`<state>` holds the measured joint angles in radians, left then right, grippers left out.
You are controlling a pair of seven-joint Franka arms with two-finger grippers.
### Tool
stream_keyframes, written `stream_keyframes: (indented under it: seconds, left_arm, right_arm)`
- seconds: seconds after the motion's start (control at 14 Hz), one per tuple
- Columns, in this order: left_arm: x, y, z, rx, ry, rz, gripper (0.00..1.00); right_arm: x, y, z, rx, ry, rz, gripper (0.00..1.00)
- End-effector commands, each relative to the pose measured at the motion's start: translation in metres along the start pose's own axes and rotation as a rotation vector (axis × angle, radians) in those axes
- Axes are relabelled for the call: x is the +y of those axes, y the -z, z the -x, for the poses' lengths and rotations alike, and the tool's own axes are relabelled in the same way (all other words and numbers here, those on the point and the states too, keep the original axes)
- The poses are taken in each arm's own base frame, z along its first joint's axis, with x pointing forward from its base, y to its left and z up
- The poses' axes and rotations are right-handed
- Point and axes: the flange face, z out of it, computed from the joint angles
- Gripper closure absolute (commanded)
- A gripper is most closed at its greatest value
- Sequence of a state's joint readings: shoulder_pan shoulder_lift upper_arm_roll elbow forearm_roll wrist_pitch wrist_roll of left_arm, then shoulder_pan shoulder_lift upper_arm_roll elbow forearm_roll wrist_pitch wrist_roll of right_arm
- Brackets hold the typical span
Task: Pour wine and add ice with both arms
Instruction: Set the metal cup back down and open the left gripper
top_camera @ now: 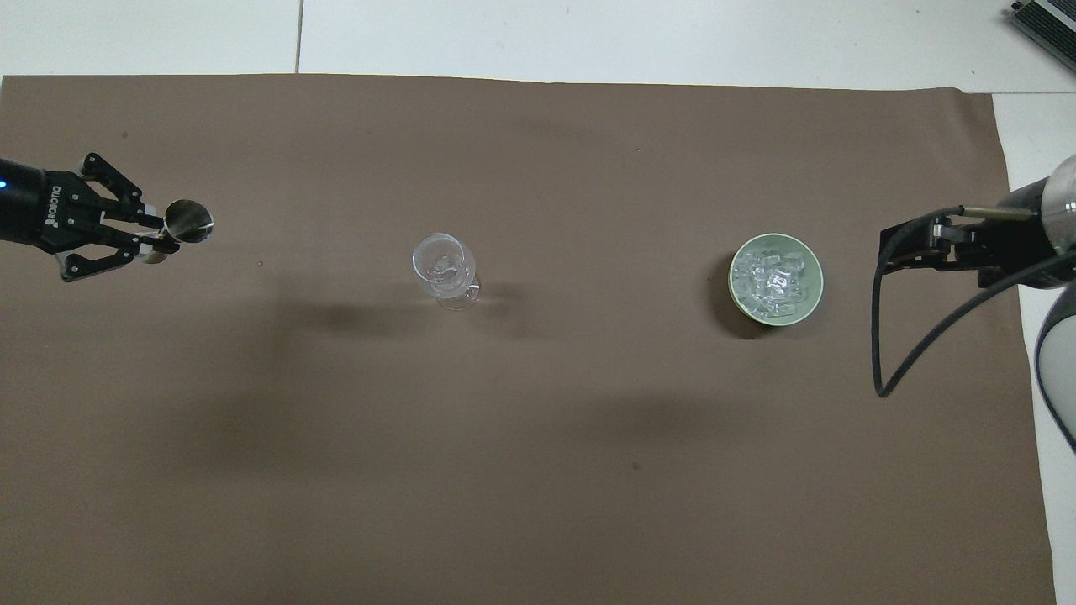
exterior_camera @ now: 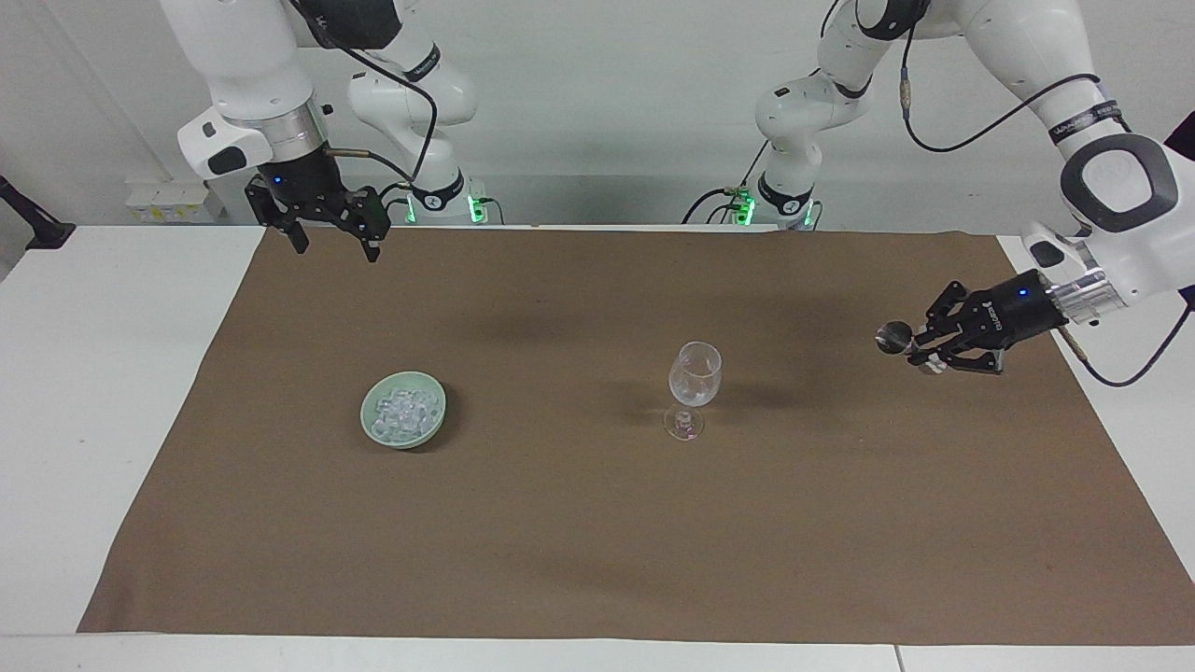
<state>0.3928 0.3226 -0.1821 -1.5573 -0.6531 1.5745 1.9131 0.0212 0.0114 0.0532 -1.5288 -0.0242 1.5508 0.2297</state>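
Observation:
A clear stemmed glass [exterior_camera: 695,373] [top_camera: 439,262] stands upright in the middle of the brown mat. Ice [exterior_camera: 403,413] [top_camera: 773,276] fills a pale green bowl [exterior_camera: 366,411] [top_camera: 775,319] toward the right arm's end. My left gripper [exterior_camera: 920,351] [top_camera: 160,240] is shut on a small metal jigger [exterior_camera: 896,337] [top_camera: 188,222], held in the air over the mat's edge at the left arm's end, well apart from the glass. My right gripper [exterior_camera: 334,245] [top_camera: 891,252] hangs open and empty over the mat's corner by its own base. Wine is in the glass.
The brown mat [exterior_camera: 597,541] covers most of the white table [exterior_camera: 121,373]. A black cable [top_camera: 916,353] loops down from the right arm beside the bowl.

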Motion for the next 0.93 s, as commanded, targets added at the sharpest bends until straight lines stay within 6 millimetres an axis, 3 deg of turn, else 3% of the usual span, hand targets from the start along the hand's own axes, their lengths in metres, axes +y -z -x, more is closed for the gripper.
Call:
stream_keyframes:
  seconds: [0.0,0.21,0.36,0.64,0.86]
  left_arm:
    - [0.003,-0.006,0.062,0.207,-0.073,0.017,1.00]
    - [-0.001,-0.029,0.120,0.375,-0.138,-0.023,1.00]
    - [-0.005,-0.054,0.153,0.492,-0.089,-0.041,1.00]
    - [-0.001,-0.102,0.188,0.639,-0.047,-0.015,1.00]
    - [0.005,-0.107,0.212,0.665,-0.011,-0.024,1.00]
  right_arm:
    - [0.002,0.002,-0.002,-0.004,0.008,-0.016,0.00]
    - [0.002,0.002,-0.002,-0.004,0.008,-0.016,0.00]
    - [0.002,0.002,-0.002,-0.004,0.008,-0.016,0.00]
    - [0.007,0.001,-0.003,-0.004,-0.001,-0.016,0.00]
    - [0.005,0.002,-0.001,-0.008,-0.002,-0.015,0.00]
